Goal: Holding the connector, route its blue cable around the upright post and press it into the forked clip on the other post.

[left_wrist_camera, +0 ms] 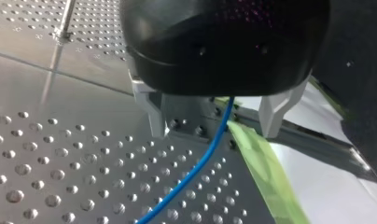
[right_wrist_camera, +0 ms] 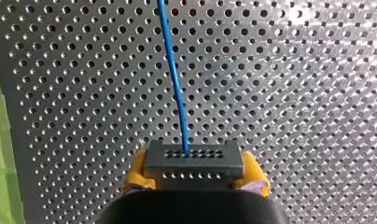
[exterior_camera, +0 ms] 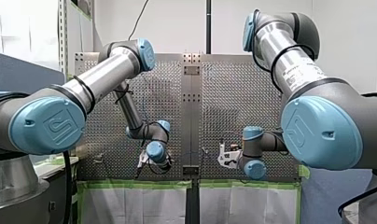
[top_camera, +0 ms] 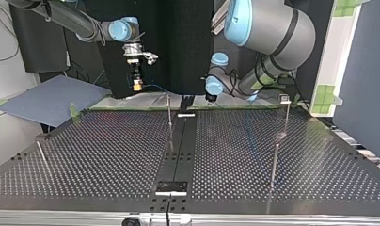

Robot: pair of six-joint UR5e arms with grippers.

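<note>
My right gripper [right_wrist_camera: 196, 181] has its yellow pads [right_wrist_camera: 135, 173] shut on the dark grey connector [right_wrist_camera: 193, 161]. The blue cable [right_wrist_camera: 173, 74] runs straight out of the connector over the perforated plate. In the top view that gripper [top_camera: 138, 86] hangs above the table's far edge, left of a thin upright post [top_camera: 169, 113]. A second post [top_camera: 286, 115] with a small clip head [top_camera: 285, 98] stands at the far right. My left gripper [left_wrist_camera: 214, 133] is open and low over the plate; the cable [left_wrist_camera: 210, 154] passes loosely between its pale fingers [left_wrist_camera: 154, 112].
A shorter post [top_camera: 274, 165] stands nearer the top view's camera at the right, and a leaning rod [top_camera: 41, 154] at the left. Green tape [left_wrist_camera: 263, 172] lines the plate's edge beside my left gripper. A dark centre strip [top_camera: 181, 141] splits the plate.
</note>
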